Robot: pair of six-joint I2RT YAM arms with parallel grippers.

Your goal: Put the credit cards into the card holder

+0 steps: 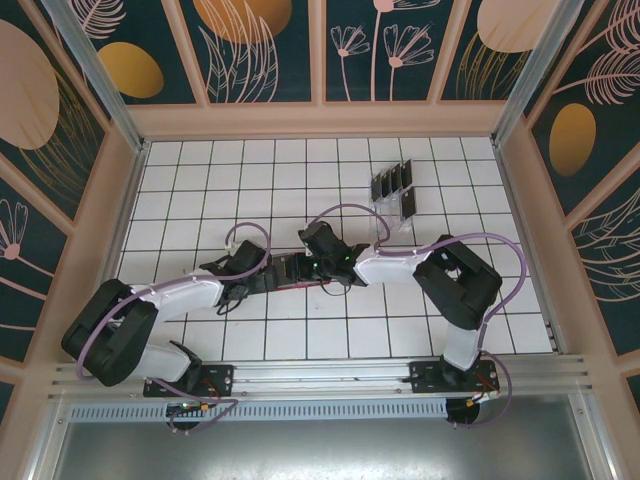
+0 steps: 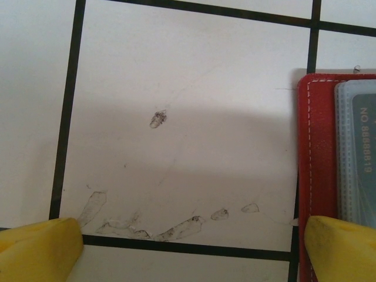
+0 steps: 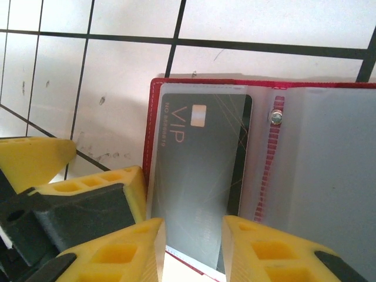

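Right now I have both arms meeting at the middle of the worktop (image 1: 200,170), over the red wallet (image 3: 154,123), which lies open and flat on the white tiles with its clear pockets (image 3: 329,176) facing up. One dark card (image 3: 205,153), marked VIP, lies under the plastic of the pocket by the wallet's outer edge. Its near end runs beneath my right end effector (image 3: 192,228), so I cannot say how deep it sits. The jaws there stand partly apart, one on each side over that near end. I cannot tell whether they pinch the card or only guide it, though the pose looks meant for sliding it home. The left end effector (image 2: 191,235) is spread as wide as it goes and grips nothing. One finger (image 2: 343,249) rests at the wallet's outer edge and the other is out on bare tile. I judge that it is there to pin the wallet so a push on the card cannot shove it away. The other cards (image 1: 392,185) stand in the clear rack (image 1: 405,205), well apart toward the far side, ready to be fetched.
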